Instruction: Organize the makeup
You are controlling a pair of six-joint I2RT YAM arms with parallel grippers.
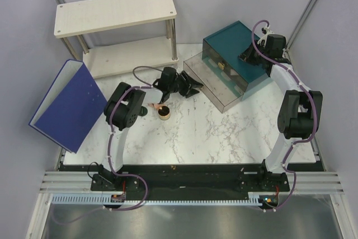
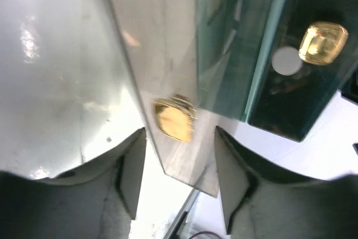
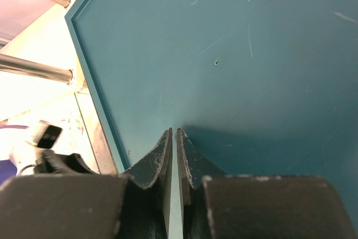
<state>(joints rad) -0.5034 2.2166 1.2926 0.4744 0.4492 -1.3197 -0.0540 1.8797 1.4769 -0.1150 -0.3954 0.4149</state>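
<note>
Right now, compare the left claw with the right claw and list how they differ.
The left claw is open, its fingers spread either side of a gold knob on the clear drawer front. The right claw is shut, its fingers almost together with nothing between them. The left claw sits at the drawer's front, while the right claw is over the top panel of the teal box. Shared: neither holds anything.
</note>
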